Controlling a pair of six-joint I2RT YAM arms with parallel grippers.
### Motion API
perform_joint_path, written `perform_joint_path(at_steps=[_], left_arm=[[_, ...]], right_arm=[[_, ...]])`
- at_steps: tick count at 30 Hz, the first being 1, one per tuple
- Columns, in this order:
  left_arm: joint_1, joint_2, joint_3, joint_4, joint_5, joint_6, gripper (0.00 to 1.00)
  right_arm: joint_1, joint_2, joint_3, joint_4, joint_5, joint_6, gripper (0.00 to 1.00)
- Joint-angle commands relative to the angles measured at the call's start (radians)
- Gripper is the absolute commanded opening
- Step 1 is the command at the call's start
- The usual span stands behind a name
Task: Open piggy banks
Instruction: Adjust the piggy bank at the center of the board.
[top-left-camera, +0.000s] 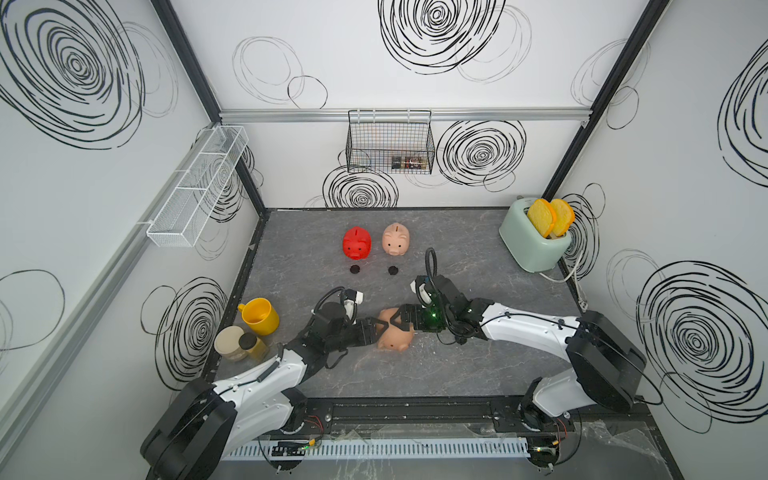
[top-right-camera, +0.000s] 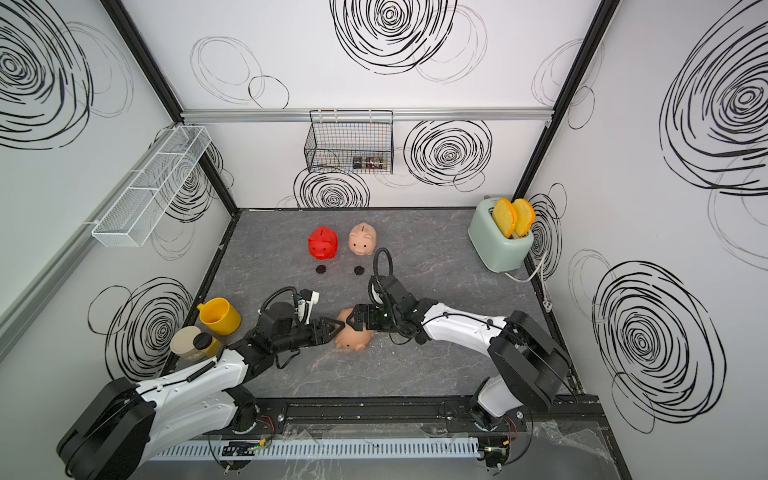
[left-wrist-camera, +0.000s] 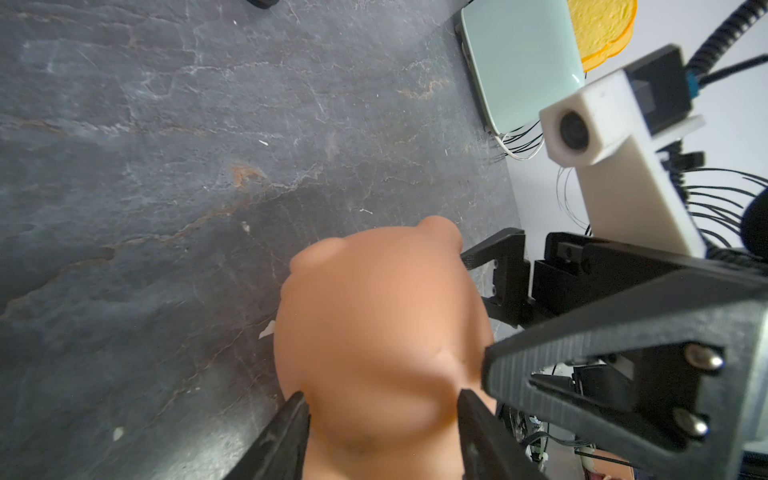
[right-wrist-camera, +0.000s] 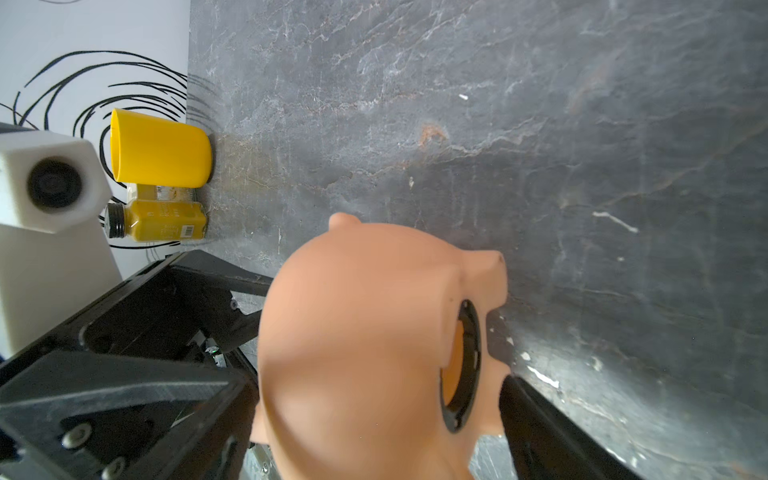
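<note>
A peach-tan piggy bank lies on its side mid-table, between both grippers. My left gripper is shut on its rounded body. My right gripper stands open with its jaws wide around the pig. One finger is beside the feet and the other is on the opposite side of the body. A black ring rims the belly hole. The red pig and the pale pink pig stand upright at the back. A loose black plug lies in front of each.
A yellow mug, a tan jar and a mustard bottle crowd the left edge. A mint toaster with toast stands back right, its cord along the right wall. A wire basket and a white rack hang on the walls.
</note>
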Motion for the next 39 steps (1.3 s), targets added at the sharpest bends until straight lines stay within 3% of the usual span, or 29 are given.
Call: perform_joint_path(at_steps=[1, 11, 14, 16, 18, 29, 39], left_arm=[[-0.007, 0.015, 0.026, 0.025, 0.002, 0.004, 0.59], [-0.009, 0.015, 0.030, 0.023, -0.003, 0.004, 0.60], [-0.008, 0.006, 0.030, 0.021, -0.009, -0.001, 0.70], [-0.004, -0.007, 0.028, 0.023, -0.013, -0.009, 0.82], [-0.001, -0.022, 0.022, 0.032, -0.014, -0.023, 0.99], [-0.022, -0.006, -0.038, 0.148, 0.034, -0.134, 0.96], [-0.121, -0.035, -0.051, 0.101, -0.089, -0.197, 0.96]], right_arm=[[-0.003, 0.001, 0.019, 0.017, -0.006, 0.005, 0.96], [-0.062, -0.008, -0.109, 0.098, -0.027, 0.095, 0.86], [-0.082, -0.022, -0.157, 0.136, -0.041, 0.121, 0.84], [-0.095, -0.035, -0.184, 0.150, -0.044, 0.132, 0.83], [-0.104, -0.048, -0.204, 0.156, -0.044, 0.140, 0.82], [-0.119, -0.076, -0.264, 0.144, -0.017, 0.190, 0.79], [-0.119, -0.084, -0.294, 0.154, -0.016, 0.218, 0.78]])
